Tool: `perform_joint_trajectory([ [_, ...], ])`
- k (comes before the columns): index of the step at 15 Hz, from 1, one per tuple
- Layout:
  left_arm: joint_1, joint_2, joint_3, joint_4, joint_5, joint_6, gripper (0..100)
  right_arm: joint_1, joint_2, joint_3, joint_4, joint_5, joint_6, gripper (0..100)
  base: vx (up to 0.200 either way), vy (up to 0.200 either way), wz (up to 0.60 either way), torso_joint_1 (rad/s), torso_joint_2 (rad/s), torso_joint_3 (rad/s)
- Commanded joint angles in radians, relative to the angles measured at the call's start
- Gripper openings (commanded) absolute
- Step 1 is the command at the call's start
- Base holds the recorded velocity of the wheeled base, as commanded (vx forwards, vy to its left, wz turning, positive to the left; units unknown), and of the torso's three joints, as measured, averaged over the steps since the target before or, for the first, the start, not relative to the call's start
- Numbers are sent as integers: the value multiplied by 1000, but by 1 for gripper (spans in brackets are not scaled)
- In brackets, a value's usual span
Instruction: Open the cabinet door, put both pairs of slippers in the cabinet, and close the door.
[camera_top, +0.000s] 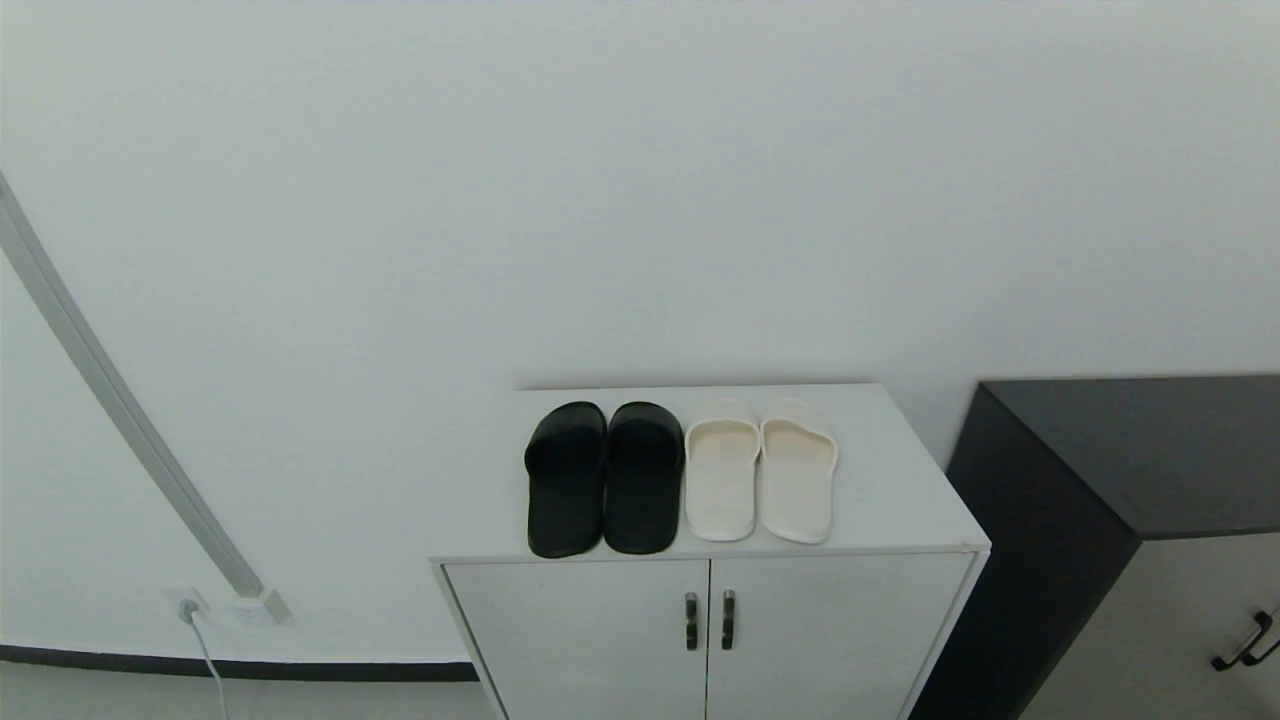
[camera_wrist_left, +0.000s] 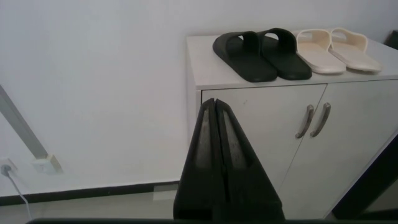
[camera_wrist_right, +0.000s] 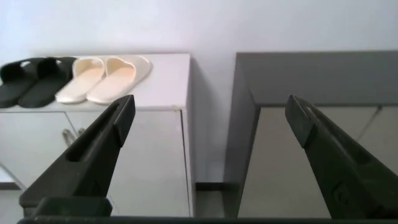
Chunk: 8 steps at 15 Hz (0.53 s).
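A white cabinet (camera_top: 900, 480) stands against the wall with both doors closed. Two dark handles (camera_top: 708, 620) meet at the middle of the doors. On its top lie a pair of black slippers (camera_top: 603, 478) and, to their right, a pair of cream slippers (camera_top: 762, 470), toes toward the wall. My left gripper (camera_wrist_left: 215, 106) is shut, held in front of the cabinet's left door (camera_wrist_left: 261, 124), apart from it. My right gripper (camera_wrist_right: 208, 106) is open and holds nothing, off to the right of the cabinet (camera_wrist_right: 168, 87), well short of it.
A dark cabinet (camera_top: 1130, 450) with black handles (camera_top: 1245, 640) stands right beside the white one. On the left wall a grey cable duct (camera_top: 110, 390) runs diagonally down to a socket with a plug (camera_top: 188, 608). A black skirting strip (camera_top: 240, 668) runs along the floor.
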Motion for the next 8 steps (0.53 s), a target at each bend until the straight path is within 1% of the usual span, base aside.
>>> perform_joint_trajectory([
  [1, 0, 1, -1, 0, -2, 0, 0, 20, 445, 32, -147, 82, -3, 100, 0, 0, 0, 0, 0, 0],
  [2, 0, 1, -1, 0, -2, 0, 0, 29, 512, 40, -216, 90, 8, 100, 0, 0, 0, 0, 0, 0],
  [3, 0, 1, -1, 0, -2, 0, 0, 67, 604, 40, -290, 90, 25, 100, 0, 0, 0, 0, 0, 0],
  [4, 0, 1, -1, 0, -2, -1, 0, 172, 742, 12, -388, 73, 100, 100, 0, 0, 0, 0, 0, 0],
  [6, 0, 1, -1, 0, -2, -1, 0, 308, 892, -75, -419, -11, 177, 100, 0, 0, 0, 0, 0, 0],
  [8, 0, 1, -1, 0, -2, -1, 0, 426, 1008, -174, -444, -96, 213, 100, 0, 0, 0, 0, 0, 0],
])
